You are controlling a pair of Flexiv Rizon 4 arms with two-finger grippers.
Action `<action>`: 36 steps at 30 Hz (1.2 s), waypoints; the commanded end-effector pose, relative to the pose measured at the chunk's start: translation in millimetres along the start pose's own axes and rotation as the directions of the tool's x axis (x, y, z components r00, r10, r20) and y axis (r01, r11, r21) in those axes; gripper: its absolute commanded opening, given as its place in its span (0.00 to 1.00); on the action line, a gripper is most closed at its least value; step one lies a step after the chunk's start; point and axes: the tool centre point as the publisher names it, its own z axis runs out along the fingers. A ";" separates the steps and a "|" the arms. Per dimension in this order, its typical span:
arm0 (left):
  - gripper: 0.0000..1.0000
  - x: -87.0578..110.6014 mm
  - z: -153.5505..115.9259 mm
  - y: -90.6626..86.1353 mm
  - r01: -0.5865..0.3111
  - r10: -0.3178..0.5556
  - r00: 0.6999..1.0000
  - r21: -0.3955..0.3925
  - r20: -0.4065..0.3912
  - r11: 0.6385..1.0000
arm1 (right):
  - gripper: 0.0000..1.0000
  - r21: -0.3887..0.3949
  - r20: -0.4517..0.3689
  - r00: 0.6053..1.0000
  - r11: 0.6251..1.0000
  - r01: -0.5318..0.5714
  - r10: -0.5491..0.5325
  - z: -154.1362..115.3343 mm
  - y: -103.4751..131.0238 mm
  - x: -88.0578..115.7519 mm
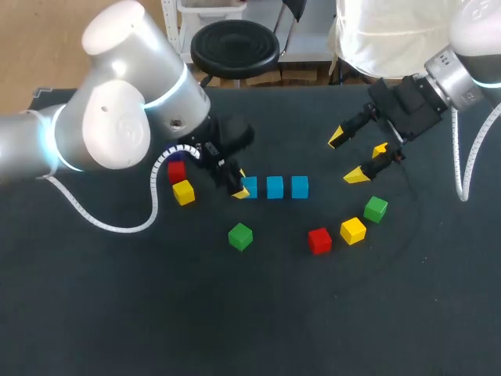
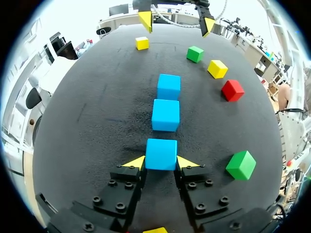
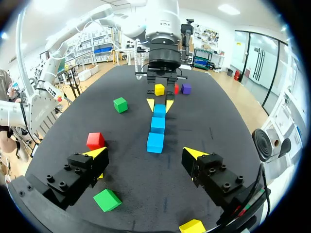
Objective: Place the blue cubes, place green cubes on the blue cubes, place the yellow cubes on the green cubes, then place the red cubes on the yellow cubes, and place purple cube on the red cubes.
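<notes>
Your left gripper (image 2: 161, 162) is pinching the end blue cube (image 2: 161, 154) of the row (image 2: 165, 115) on the desk (image 1: 117, 313), fingers (image 2: 136, 162) against both sides, while the right gripper (image 1: 347, 158) is hanging wide open, empty; a skewed release could knock the row crooked.

I can read no writing, number, label or sign anywhere. The blue cube (image 2: 161, 154) closest in my left wrist view shows only plain faces, and the dark tabletop (image 1: 235, 329) carries no legible mark.
</notes>
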 end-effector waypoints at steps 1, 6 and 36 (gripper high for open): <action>0.00 1.4 0.1 -1.6 0.002 -0.002 1.000 0.001 0.004 1.000 | 1.00 0.000 -0.001 1.000 1.000 0.000 0.000 0.0 0.0 -0.2; 0.00 1.8 0.7 -1.8 0.004 -0.004 1.000 0.003 0.002 1.000 | 1.00 0.000 -0.001 1.000 1.000 0.000 0.000 0.0 0.0 -0.2; 0.00 -3.2 -0.1 -0.8 -0.011 0.011 1.000 -0.001 0.006 1.000 | 1.00 0.000 -0.001 1.000 1.000 0.000 0.000 0.0 0.0 -0.2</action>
